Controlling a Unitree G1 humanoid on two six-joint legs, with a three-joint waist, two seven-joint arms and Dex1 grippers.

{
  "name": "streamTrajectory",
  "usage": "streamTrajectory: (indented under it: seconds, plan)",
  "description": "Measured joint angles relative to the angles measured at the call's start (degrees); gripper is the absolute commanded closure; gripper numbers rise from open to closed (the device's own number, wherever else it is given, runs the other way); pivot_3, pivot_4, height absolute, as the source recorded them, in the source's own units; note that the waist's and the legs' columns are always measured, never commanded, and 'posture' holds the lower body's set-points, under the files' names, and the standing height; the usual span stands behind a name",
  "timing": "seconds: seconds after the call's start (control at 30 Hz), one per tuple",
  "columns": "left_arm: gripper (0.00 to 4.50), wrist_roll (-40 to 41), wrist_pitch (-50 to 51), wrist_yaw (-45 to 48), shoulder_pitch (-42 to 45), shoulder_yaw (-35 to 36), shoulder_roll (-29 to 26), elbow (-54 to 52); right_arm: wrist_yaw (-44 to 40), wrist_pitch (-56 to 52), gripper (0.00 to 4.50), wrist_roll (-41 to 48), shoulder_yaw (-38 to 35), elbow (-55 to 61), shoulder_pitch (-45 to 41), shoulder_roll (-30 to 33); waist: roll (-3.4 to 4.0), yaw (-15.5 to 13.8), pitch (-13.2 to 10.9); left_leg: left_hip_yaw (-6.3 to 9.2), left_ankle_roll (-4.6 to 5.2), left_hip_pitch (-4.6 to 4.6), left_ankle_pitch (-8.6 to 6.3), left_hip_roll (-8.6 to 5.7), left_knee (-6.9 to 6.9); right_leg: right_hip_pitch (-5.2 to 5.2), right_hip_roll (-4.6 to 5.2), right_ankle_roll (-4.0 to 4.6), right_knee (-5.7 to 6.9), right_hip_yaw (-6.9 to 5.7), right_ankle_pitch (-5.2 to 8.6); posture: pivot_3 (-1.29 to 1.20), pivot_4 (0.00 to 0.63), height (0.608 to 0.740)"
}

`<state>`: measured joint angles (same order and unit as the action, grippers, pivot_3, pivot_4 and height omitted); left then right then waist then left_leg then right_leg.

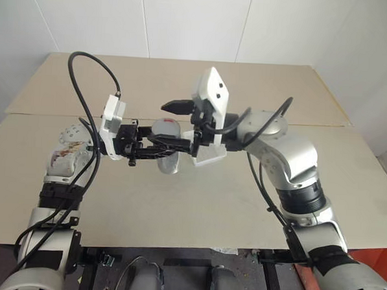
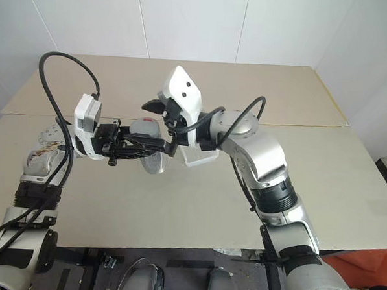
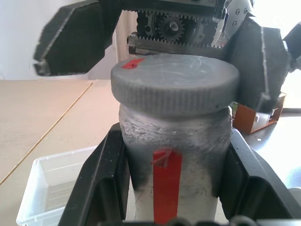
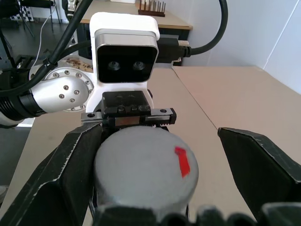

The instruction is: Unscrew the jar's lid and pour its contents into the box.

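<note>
Head views: left gripper clamped on the jar, held upright in the air above the middle of the table. Right gripper faces it, jaws spread wide at the lid end. The box sits on the table just behind the grippers.

Left wrist view: both fingers press the jar's body; lid still on.

Right wrist view: open fingers flank the lid; contact unclear.
</note>
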<state>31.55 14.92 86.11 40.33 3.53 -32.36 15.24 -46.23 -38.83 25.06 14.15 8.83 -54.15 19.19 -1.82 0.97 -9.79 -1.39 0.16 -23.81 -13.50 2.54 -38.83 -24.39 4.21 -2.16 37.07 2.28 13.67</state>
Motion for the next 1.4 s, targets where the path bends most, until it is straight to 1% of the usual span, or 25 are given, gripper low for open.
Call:
streamTrajectory:
  seconds: [0.43,0.57,0.87,1.07,1.23,1.4]
  plan:
    - [2.42,-0.1,0.0,0.0,0.2,0.0,-0.8,1.1,-1.2,0.0,0.04,1.9,-2.5,3.3,3.6,5.0,0.00,0.0,0.0,0.00,0.00,0.00,0.00,0.00,0.00,0.00,0.00,0.00,-0.04,0.00,0.00,0.00,0.150,0.740]
    - [2.42,0.0,0.0,1.1,0.2,0.1,-1.2,1.0,-0.5,0.0,0.04,1.4,-5.3,2.9,4.5,7.3,0.00,-0.1,0.0,-0.01,0.00,0.00,0.00,-0.02,0.00,0.01,0.01,0.00,-0.06,0.00,0.00,0.00,0.150,0.740]
    - [2.42,0.0,0.0,2.3,0.2,-0.2,-1.1,0.9,0.5,0.0,0.04,0.9,-6.4,2.6,5.4,8.4,0.00,0.0,0.0,-0.01,0.00,0.00,0.00,0.00,0.00,0.00,0.00,0.00,-0.08,0.01,0.00,0.00,0.150,0.740]
    - [2.42,0.0,-0.1,2.3,0.2,-0.2,-1.0,0.9,-1.4,0.0,0.04,1.7,-6.7,4.4,6.5,9.4,0.00,-0.1,0.0,-0.01,0.00,0.00,0.00,0.00,0.00,0.00,0.00,0.00,-0.10,0.01,0.00,0.00,0.150,0.740]
    - [2.42,0.0,-0.1,2.1,0.2,-0.3,-0.6,0.6,-1.7,-1.2,0.04,5.5,-7.8,8.7,6.4,8.0,0.00,0.0,0.0,0.00,0.00,0.01,0.00,0.00,0.00,0.00,0.00,0.00,-0.09,0.01,0.00,0.00,0.150,0.740]
    - [2.42,-0.1,-0.3,2.0,0.2,-0.3,-0.2,0.4,0.4,-3.8,0.04,5.5,-5.2,9.5,4.6,5.3,0.00,0.0,0.0,0.00,0.00,0.01,0.00,0.00,0.00,0.00,0.00,0.00,-0.07,0.01,0.00,0.00,0.150,0.740]
